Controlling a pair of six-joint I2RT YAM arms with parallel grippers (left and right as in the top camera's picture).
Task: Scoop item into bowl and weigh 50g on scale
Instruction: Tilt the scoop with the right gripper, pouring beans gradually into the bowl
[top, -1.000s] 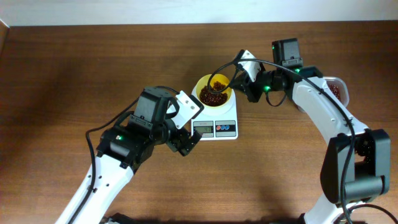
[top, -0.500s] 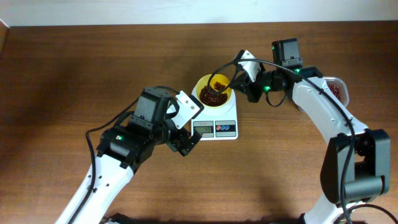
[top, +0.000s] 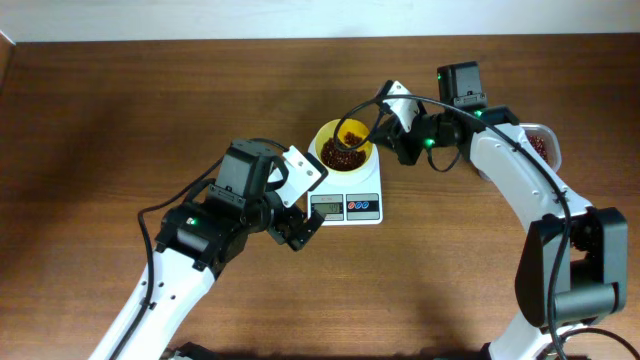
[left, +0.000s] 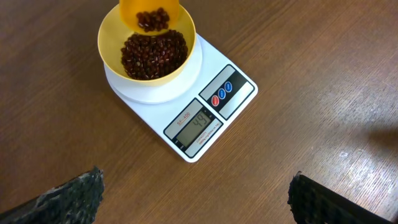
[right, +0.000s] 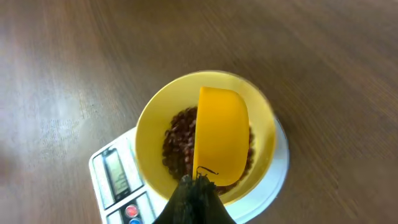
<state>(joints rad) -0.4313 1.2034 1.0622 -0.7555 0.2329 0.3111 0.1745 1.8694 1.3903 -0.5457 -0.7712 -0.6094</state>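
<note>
Nothing moved; right gripper (right: 198, 190) holds scoop (right: 221, 134) above wooden table (top: 150, 100) (pale band (top: 300, 18) beyond).

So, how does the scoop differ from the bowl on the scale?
The scoop is smaller and a deeper orange-yellow; the bowl is wider and paler. The bowl sits on the scale; the scoop hangs above it. The bowl holds many beans, the scoop a few. Both are yellowish.
</note>
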